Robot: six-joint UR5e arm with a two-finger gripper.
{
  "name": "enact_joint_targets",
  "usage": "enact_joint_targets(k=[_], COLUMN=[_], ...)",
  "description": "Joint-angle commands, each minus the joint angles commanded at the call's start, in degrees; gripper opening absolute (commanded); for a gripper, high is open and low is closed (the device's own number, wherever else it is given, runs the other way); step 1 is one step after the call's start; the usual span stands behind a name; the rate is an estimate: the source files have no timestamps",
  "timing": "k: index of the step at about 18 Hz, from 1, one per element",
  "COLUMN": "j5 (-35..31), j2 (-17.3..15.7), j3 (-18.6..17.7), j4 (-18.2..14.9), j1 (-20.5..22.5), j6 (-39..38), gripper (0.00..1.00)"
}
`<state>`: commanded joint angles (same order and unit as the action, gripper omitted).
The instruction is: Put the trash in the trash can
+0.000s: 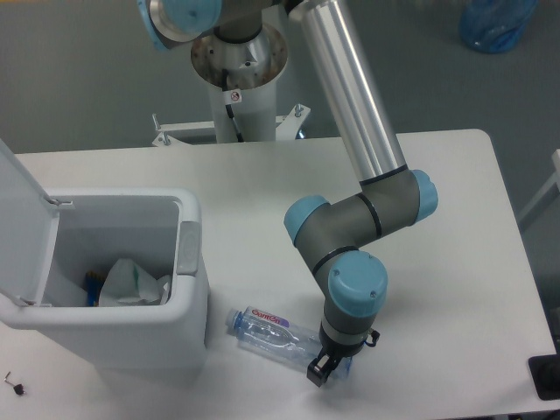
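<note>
The clear crushed plastic bottle with a blue cap and red-and-white label lies on the table just right of the trash can. That white bin stands at the left with its flip lid raised. A crumpled white paper wrapper with a green mark rests inside it. My gripper points down at the bottle's base end. One dark finger shows on the near side of the bottle; the other is hidden under the wrist. The jaws look open around the bottle's end.
The arm's base column stands behind the table's far edge. The table's front edge runs just below the gripper. A small dark object sits at the table's right front corner. A blue bag lies on the floor at top right.
</note>
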<state>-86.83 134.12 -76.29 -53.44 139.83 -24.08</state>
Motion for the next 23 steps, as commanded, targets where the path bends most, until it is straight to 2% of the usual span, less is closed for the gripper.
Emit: enact_joint_targets(k=[13, 17, 23], j5=[-0.4, -2.6, -2.6], j2=[-0.1, -0.1, -0.6], j3=[-0.1, -0.4, -0.4], j4=[-0.1, -0.1, -0.1], j1=[-0.3, -0.3, -0.3], j6=[0.1, 0.2, 0.3], gripper=[0.63, 0.61, 0.60])
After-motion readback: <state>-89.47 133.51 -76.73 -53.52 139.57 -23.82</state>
